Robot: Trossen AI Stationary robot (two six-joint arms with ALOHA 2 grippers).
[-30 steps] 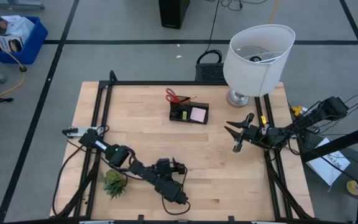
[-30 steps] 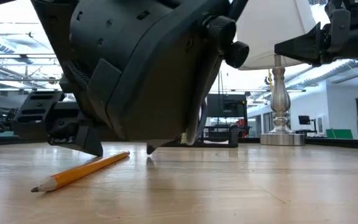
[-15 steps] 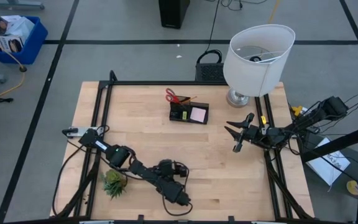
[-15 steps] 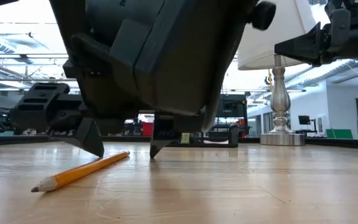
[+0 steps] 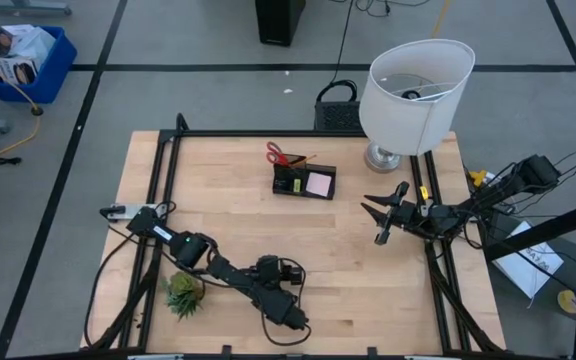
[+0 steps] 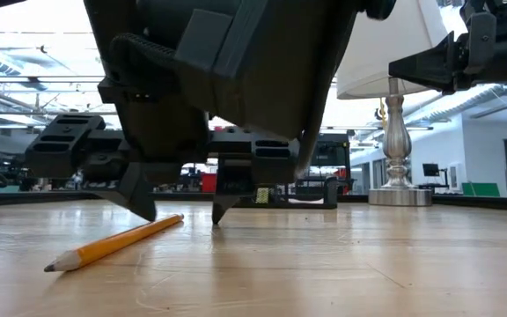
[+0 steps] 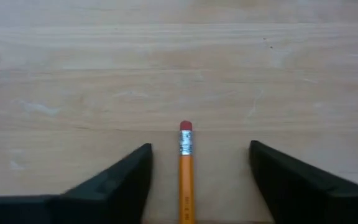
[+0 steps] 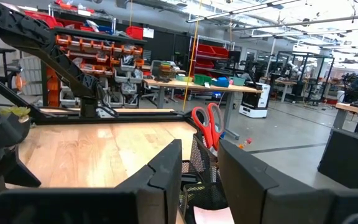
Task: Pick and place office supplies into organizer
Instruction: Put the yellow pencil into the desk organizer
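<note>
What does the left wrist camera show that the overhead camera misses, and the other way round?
Only the left wrist view shows the pencil lying between the left gripper's open fingers. Only the high view shows the organizer, red scissors, lamp, plant and the waiting right gripper. Both show the wooden table and the left gripper.

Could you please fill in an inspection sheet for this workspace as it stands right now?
Surface: wooden table, bare in the middle.
Job's things: pencil lying flat between the left gripper's fingers, untouched; organizer near the far edge, holding red scissors and a pink sticky pad.
Clutter: potted plant by the left arm; white lamp at the far right corner.
Grippers: left gripper open, tips at the table astride the pencil; right gripper raised, waiting right of the organizer.
Cables: black ones along both arms.
Surroundings: blue bin on the floor.
</note>
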